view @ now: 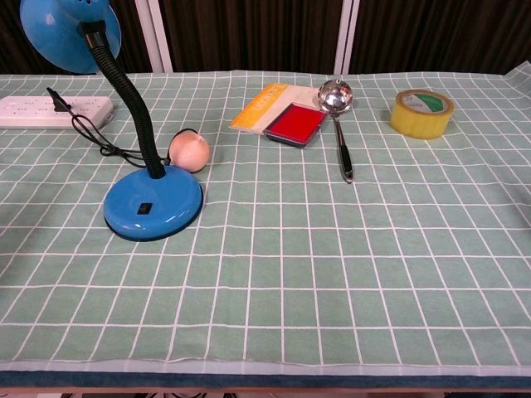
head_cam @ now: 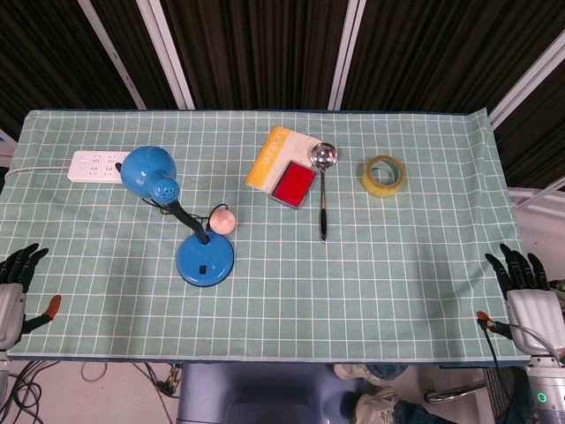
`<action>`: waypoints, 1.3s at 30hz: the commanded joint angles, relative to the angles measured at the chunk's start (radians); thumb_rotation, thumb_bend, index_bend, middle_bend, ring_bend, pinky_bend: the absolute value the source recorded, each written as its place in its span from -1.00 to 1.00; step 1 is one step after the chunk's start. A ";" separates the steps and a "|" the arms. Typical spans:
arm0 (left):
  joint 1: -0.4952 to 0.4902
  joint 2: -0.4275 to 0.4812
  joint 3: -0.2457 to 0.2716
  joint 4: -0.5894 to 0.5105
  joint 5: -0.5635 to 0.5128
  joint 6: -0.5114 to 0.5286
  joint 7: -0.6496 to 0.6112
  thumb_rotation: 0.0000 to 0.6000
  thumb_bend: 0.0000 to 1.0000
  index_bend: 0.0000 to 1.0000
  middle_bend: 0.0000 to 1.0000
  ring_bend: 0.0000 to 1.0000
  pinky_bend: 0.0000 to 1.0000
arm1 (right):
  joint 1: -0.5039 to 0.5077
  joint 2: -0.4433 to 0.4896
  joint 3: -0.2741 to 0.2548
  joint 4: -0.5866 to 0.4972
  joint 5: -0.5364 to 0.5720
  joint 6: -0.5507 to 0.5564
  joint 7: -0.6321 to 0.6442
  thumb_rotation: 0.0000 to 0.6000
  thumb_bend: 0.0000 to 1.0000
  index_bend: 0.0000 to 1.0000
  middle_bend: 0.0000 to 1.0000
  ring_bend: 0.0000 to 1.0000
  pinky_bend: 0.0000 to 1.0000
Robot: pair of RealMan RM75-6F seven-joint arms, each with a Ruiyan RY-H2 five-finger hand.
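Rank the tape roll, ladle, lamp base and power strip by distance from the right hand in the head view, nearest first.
From the right hand at the table's right edge:
1. Tape roll, far right of the cloth.
2. Ladle, centre.
3. Lamp base, left of centre.
4. Power strip, far left corner.

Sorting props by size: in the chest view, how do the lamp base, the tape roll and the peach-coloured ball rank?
1. Lamp base, clearly largest, though nearest the camera.
2. Tape roll.
3. Peach-coloured ball; clearly smaller than the tape, so this order is sure.
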 commanded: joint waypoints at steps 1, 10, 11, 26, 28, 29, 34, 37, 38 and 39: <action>0.003 -0.001 -0.002 0.003 0.010 0.003 0.000 1.00 -0.33 -0.78 -0.92 -0.91 -0.80 | 0.000 0.000 0.000 0.000 -0.001 0.000 0.000 1.00 -0.66 -0.75 -0.93 -0.87 -1.00; 0.012 0.000 -0.004 0.003 0.028 0.009 -0.010 1.00 -0.33 -0.78 -0.92 -0.91 -0.83 | 0.001 0.000 0.000 0.001 -0.003 0.001 0.001 1.00 -0.66 -0.75 -0.93 -0.87 -1.00; 0.012 0.001 -0.005 0.003 0.028 0.006 -0.010 1.00 -0.33 -0.78 -0.92 -0.91 -0.83 | 0.001 0.000 -0.001 0.001 -0.004 0.001 0.000 1.00 -0.66 -0.75 -0.93 -0.87 -1.00; 0.006 -0.022 -0.010 0.024 0.072 0.000 0.016 1.00 -0.26 -0.80 -0.83 -0.75 -0.63 | -0.002 0.003 -0.001 -0.007 0.009 -0.005 -0.002 1.00 -0.66 -0.75 -0.93 -0.87 -1.00; -0.002 -0.036 -0.010 0.038 0.092 -0.003 0.029 1.00 -0.21 -0.80 -0.77 -0.65 -0.50 | -0.002 0.004 -0.001 -0.008 0.011 -0.007 -0.002 1.00 -0.66 -0.75 -0.93 -0.87 -1.00; -0.008 -0.045 -0.011 0.045 0.098 -0.008 0.036 1.00 -0.16 -0.80 -0.72 -0.56 -0.40 | -0.002 0.005 -0.001 -0.009 0.012 -0.007 -0.003 1.00 -0.66 -0.75 -0.93 -0.87 -1.00; -0.062 -0.121 -0.038 0.091 0.135 -0.044 0.073 1.00 0.09 -0.74 -0.39 -0.14 0.09 | -0.002 0.007 -0.003 -0.013 0.014 -0.011 -0.007 1.00 -0.66 -0.75 -0.93 -0.86 -1.00; -0.102 -0.188 -0.051 0.131 0.161 -0.072 0.109 1.00 0.24 -0.68 -0.10 0.13 0.36 | -0.002 0.007 -0.001 -0.014 0.021 -0.015 -0.009 1.00 -0.66 -0.75 -0.93 -0.84 -1.00; -0.115 -0.209 -0.053 0.139 0.165 -0.086 0.115 1.00 0.30 -0.66 0.01 0.22 0.44 | -0.002 0.008 0.000 -0.015 0.022 -0.015 -0.010 1.00 -0.66 -0.75 -0.93 -0.84 -1.00; -0.130 -0.230 -0.053 0.144 0.171 -0.107 0.120 1.00 0.34 -0.64 0.10 0.29 0.49 | -0.002 0.008 0.000 -0.015 0.023 -0.015 -0.011 1.00 -0.67 -0.75 -0.93 -0.84 -1.00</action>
